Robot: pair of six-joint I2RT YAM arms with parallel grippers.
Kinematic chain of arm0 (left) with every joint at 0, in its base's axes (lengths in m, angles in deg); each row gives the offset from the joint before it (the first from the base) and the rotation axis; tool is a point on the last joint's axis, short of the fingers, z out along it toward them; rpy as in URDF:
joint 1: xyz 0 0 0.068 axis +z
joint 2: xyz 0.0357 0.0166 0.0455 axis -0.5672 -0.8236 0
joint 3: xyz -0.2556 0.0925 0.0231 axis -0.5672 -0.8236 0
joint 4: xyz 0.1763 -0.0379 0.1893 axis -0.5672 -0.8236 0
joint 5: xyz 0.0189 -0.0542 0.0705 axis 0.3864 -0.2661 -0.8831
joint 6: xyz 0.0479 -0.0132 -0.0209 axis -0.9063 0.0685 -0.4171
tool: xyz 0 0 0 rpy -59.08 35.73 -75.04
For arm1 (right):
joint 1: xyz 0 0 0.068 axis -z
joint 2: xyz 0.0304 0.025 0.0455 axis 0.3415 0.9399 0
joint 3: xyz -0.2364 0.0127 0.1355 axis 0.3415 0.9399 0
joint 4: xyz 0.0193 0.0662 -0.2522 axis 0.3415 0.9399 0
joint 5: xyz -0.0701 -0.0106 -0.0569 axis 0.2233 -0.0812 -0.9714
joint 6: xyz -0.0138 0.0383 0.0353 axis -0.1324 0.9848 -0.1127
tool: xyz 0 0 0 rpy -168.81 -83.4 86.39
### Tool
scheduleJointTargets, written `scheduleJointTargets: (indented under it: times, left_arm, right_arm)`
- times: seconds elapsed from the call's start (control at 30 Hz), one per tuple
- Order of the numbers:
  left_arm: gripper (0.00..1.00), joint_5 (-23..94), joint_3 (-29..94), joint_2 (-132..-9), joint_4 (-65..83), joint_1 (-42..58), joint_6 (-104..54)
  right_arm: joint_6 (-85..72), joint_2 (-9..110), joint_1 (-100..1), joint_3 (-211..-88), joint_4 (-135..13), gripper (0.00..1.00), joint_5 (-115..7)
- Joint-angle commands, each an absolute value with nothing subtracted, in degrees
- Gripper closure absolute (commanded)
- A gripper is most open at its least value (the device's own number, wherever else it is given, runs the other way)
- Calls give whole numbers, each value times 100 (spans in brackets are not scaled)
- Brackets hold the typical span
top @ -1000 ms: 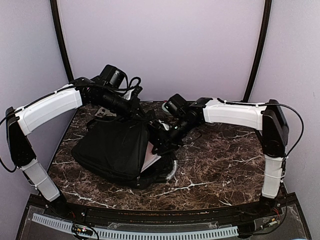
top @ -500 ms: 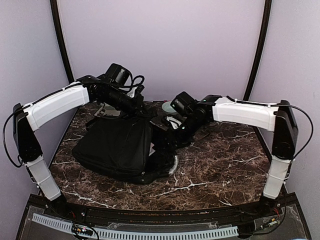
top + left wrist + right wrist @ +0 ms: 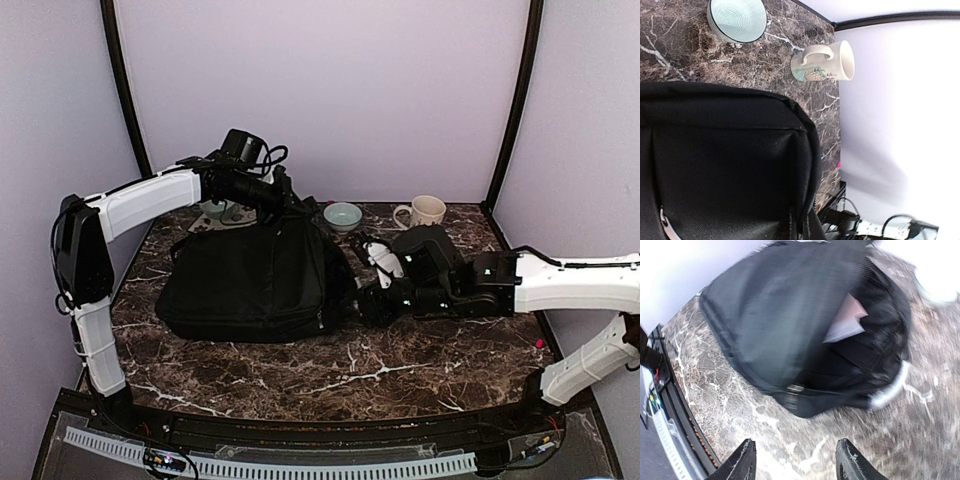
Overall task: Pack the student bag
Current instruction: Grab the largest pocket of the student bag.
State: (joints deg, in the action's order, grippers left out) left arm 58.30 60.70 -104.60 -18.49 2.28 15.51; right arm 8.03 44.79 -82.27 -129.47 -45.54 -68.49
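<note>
Where it lies on the left half of the bench point(image 3: 430, 355), the student bag point(image 3: 245, 285) is seen with its far upper edge raised, that edge being pinched by the left end effector point(image 3: 292, 207) (its fingers are hidden in the wrist view). A pale sheet point(image 3: 845, 320) is shown in the bag's opening. The right end effector point(image 3: 797, 465) is held spread and empty just beside the bag's right side. A bowl point(image 3: 343, 215) and a mug point(image 3: 424, 211) are set behind.

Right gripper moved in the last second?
Yes. In the top view the right gripper has backed off the student bag, shifting right.
</note>
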Motion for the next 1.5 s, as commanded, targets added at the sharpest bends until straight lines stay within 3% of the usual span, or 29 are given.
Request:
scheduleJointTargets:
  times: [0.0,0.33,0.77,1.47]
  left_arm:
    - [100,6393,6578,-10455,-927,238,2247]
    - [100,6487,6805,-10460,-738,239,2754]
    - [100,6503,6831,-10305,-620,238,2929]
    - [100,6590,6820,-10247,-463,241,3108]
  right_arm:
    - [191,4741,-8618,-12664,-5967,45,-7452]
    - [-669,5365,-8705,-11928,-7854,48,-7667]
    - [-494,5818,-8694,-11575,-8410,55,-8454]
    - [-729,6473,-8545,-11821,-8591,66,-8751]
